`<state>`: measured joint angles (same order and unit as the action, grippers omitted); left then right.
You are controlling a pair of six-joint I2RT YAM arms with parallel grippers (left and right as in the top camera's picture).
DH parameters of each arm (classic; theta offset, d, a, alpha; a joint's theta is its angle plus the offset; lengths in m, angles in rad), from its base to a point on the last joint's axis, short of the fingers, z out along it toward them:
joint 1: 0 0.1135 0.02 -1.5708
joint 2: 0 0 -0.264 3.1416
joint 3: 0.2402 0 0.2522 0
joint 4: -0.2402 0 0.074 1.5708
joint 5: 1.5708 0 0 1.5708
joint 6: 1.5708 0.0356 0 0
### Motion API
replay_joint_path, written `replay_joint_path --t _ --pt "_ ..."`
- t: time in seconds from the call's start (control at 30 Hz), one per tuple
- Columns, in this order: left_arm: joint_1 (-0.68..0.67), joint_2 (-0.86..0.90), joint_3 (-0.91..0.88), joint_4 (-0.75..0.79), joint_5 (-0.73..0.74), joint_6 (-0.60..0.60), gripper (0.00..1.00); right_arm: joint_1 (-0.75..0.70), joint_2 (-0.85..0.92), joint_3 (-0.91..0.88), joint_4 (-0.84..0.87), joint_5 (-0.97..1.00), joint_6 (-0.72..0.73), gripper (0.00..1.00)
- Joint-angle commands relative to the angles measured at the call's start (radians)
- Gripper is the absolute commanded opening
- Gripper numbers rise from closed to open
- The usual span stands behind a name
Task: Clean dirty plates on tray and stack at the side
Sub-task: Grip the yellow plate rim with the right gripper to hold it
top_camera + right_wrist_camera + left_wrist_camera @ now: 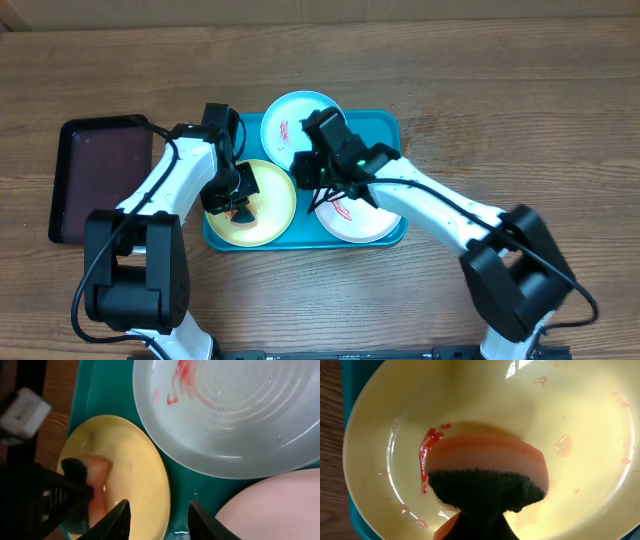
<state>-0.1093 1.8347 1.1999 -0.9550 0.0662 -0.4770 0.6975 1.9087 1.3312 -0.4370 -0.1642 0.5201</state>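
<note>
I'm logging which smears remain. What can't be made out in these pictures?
White plate: overhead, the right arm hides its upper part; right wrist view crops it.
Yellow plate beneath the sponge: left wrist view, sponge covers it.
Light blue plate, lower right: overhead, right arm covers it.

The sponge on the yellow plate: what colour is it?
Pinkish-orange sponge with dark layer; best in left wrist view.

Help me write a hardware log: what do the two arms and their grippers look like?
Both the left arm and right arm have white links, black joint housings and bases, with black cables along them. A green light glows near the right wrist. The right gripper has black, tapered fingers.
</note>
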Motion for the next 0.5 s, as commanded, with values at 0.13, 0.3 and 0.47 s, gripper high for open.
replay_joint_path --t 0.13,0.3,0.47 --pt "0.0 -0.004 0.018 0.014 -0.01 -0.018 0.04 0.025 0.055 -0.003 0.039 -0.012 0.0 0.4" --pt "0.0 -0.004 0.018 0.014 -0.01 -0.017 0.04 0.033 0.097 -0.003 0.05 -0.013 0.001 0.4" --pt "-0.002 -0.004 0.018 0.015 -0.004 -0.017 0.04 0.037 0.13 -0.003 0.062 -0.013 0.01 0.4"
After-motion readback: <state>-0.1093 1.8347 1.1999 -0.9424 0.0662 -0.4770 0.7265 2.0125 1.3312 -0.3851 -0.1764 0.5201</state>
